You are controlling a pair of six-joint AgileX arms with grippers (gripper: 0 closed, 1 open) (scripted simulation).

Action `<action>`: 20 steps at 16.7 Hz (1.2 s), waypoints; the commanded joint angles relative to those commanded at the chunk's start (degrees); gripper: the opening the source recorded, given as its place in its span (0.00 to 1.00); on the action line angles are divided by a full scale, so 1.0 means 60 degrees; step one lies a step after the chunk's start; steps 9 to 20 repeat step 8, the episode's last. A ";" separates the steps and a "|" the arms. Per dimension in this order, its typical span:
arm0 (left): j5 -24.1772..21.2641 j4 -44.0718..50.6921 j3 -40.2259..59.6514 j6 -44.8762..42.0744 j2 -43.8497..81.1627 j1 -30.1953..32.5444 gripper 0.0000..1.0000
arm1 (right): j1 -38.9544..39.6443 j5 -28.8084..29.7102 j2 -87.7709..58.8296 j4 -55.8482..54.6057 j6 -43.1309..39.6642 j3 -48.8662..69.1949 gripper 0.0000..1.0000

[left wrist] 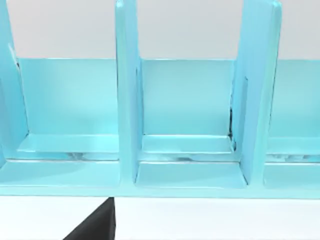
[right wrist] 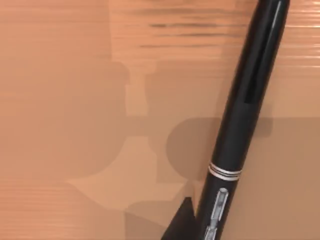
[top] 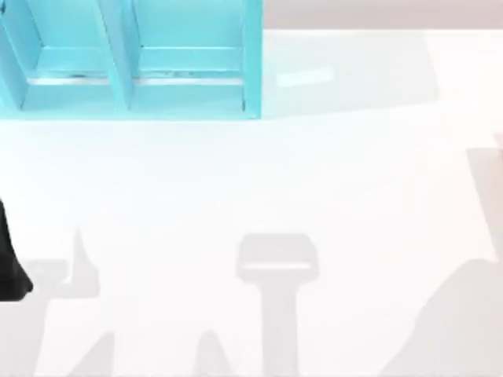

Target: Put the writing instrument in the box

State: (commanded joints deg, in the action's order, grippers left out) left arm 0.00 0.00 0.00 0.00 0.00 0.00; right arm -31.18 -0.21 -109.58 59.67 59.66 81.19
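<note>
The right arm's fingers pinch the black pen (right wrist: pixel 245 120) over the brown box (right wrist: pixel 60 100). Next: let go.

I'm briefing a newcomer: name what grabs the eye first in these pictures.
A turquoise rack of open compartments stands at the table's far left in the top view. In the right wrist view, a slim black pen with silver bands lies slantwise across an orange-brown surface.
</note>
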 joint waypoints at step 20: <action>0.0000 0.0000 0.0000 0.0000 0.0000 0.0000 1.00 | 0.0000 0.0000 0.0000 0.0000 0.0000 0.0000 1.00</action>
